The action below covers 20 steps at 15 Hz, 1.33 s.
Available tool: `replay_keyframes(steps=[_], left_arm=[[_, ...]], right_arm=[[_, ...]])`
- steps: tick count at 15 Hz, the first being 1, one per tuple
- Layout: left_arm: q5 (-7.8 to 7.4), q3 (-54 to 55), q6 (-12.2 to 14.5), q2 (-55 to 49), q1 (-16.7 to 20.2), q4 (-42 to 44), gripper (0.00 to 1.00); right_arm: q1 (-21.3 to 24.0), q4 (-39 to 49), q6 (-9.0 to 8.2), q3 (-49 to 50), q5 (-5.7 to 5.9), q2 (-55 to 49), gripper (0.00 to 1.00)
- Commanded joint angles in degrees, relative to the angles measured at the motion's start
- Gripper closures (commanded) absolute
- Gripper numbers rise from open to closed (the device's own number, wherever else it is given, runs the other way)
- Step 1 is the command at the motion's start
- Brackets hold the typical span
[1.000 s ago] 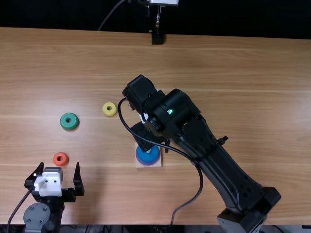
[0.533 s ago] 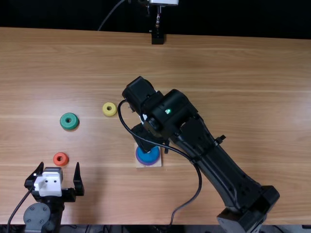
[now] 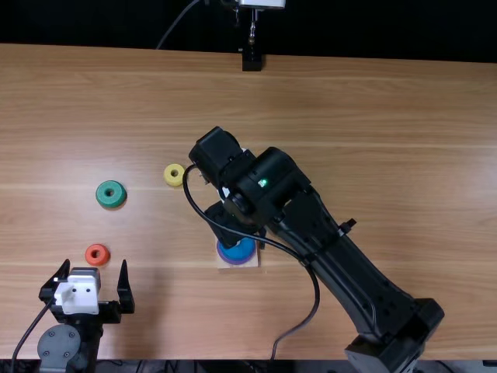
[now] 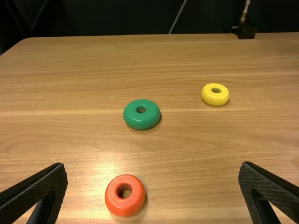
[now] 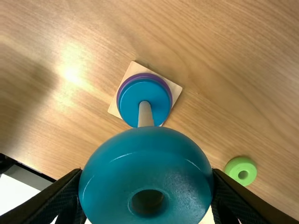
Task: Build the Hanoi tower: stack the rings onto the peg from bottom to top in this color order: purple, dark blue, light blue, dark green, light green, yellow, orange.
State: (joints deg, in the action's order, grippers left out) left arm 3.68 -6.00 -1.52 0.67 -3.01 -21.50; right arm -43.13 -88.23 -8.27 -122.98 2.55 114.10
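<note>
Clamps light blue ring (image 5: 145, 170) in right gripper (image 3: 227, 224), near peg (image 5: 145, 115) stacked with purple ring (image 5: 148, 74) and, above it, dark blue ring (image 5: 128, 100). At left gripper (image 3: 95, 262), spaces fingers wide apart near orange ring (image 4: 125, 208) on table (image 3: 373, 155).

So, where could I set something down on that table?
Bare wood lies between the table's far edge and the yellow ring, and right of the right arm. A smaller patch sits between the orange ring and the peg's base. Crowded: around that base, partly under the right arm, with the light green ring nearby.
</note>
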Motion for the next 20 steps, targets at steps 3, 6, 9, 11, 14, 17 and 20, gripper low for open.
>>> replay_keyframes(steps=[3, 6, 9, 11, 14, 17, 20], left_arm=[[0.32, 6.00, 0.04, -0.67, 0.37, -4.45, 0.00], [0.32, 6.00, 0.04, -0.67, 0.37, -4.55, 0.00], [0.32, 6.00, 0.04, -0.67, 0.37, -4.45, 0.00], [0.32, 6.00, 0.04, -0.67, 0.37, -4.45, 0.00], [0.32, 6.00, 0.04, -0.67, 0.37, -4.55, 0.00], [0.32, 6.00, 0.04, -0.67, 0.37, -4.45, 0.00], [0.32, 6.00, 0.04, -0.67, 0.37, -4.45, 0.00]], right_arm=[[-0.63, 0.10, -0.27, 0.46, 0.09, 2.70, 0.94], [-0.63, 0.10, -0.27, 0.99, 0.09, 3.05, 0.93], [-0.63, -0.01, -0.27, 1.34, 0.09, 3.41, 0.71], [-0.55, -0.01, -0.80, 2.74, 0.20, 3.58, 0.00], [-0.46, 0.20, -0.80, 3.10, 0.20, 3.58, 0.00], [-0.37, 3.47, -1.01, 2.04, 0.20, 3.14, 0.00], [0.16, 12.02, -0.80, 3.27, 0.30, 2.44, 0.00]])
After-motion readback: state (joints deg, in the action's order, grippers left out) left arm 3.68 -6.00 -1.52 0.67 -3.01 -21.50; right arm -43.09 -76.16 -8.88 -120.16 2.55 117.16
